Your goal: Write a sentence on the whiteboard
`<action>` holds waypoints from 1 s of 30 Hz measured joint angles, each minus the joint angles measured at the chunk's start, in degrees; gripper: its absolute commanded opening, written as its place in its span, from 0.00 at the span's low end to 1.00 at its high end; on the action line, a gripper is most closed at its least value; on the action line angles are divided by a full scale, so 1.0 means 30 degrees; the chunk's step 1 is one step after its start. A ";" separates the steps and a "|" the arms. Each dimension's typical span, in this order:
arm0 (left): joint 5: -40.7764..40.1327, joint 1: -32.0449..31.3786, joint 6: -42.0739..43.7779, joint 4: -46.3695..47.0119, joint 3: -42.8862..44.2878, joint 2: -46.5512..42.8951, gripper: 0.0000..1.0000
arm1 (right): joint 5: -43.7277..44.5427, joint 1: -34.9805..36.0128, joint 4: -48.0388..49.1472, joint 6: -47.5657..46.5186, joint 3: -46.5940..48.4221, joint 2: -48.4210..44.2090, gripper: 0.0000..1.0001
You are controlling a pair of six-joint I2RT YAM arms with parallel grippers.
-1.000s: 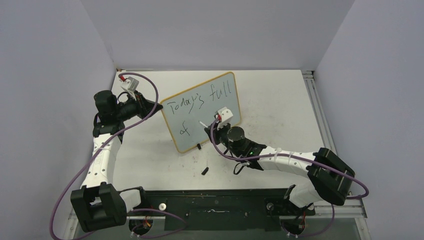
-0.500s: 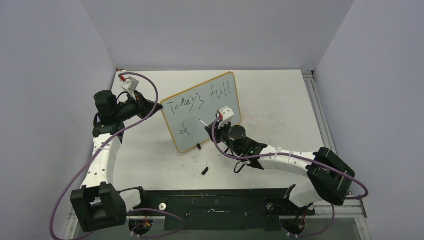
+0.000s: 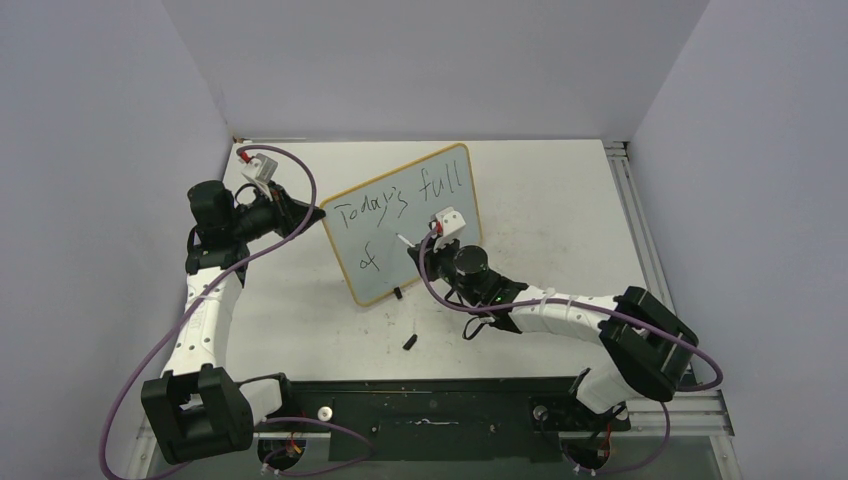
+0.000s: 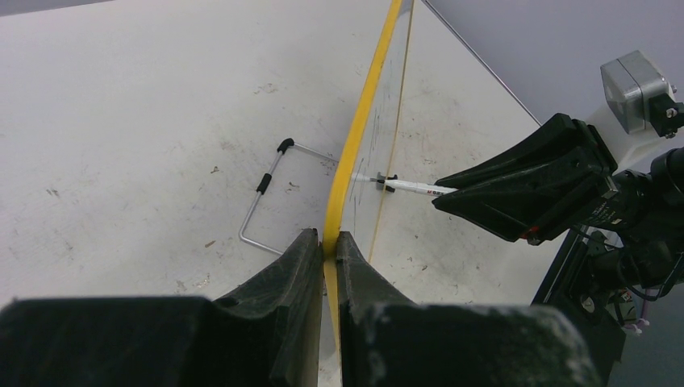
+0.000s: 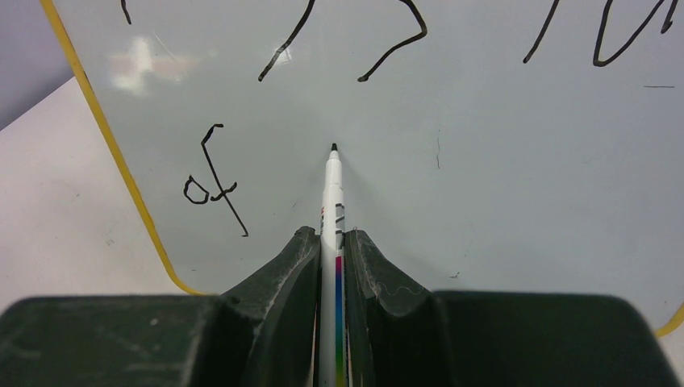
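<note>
The whiteboard (image 3: 388, 232), yellow-framed, stands tilted at mid table. The sentence on it reads "Today's full" (image 3: 402, 199) along the top, with "of" (image 3: 369, 260) below it on the left. My left gripper (image 3: 319, 215) is shut on the board's left frame edge (image 4: 348, 169), which is pinched between the jaws of that gripper (image 4: 324, 239). My right gripper (image 3: 420, 251) is shut on a slim white marker (image 5: 331, 189). The marker's black tip (image 5: 333, 147) sits at the board face, right of the "of" (image 5: 211, 181) and under the top line. No stroke shows at the tip.
A small black sleeve of a wire stand lies on the table in front of the board. The rest of the stand (image 4: 265, 196) lies on the table behind the board. Grey walls close in on the left, back and right.
The right arm has shifted a little left and toward the board, carrying the marker tip slightly up and left. No new lettering has appeared. The left arm holds still.
</note>
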 measured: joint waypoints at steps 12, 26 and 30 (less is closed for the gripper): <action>0.0015 0.0000 0.0000 0.0000 0.0000 0.0007 0.00 | -0.0102 0.0153 0.0058 -0.0080 -0.0007 -0.0117 0.05; 0.0015 0.0000 -0.0007 0.0000 0.0000 0.0007 0.00 | -0.0197 0.0619 -0.0087 0.0015 -0.0437 -0.0131 0.05; 0.0015 0.0000 0.0000 0.0000 0.0000 0.0007 0.00 | -0.0182 0.0619 -0.0284 0.0000 -0.0437 -0.0022 0.05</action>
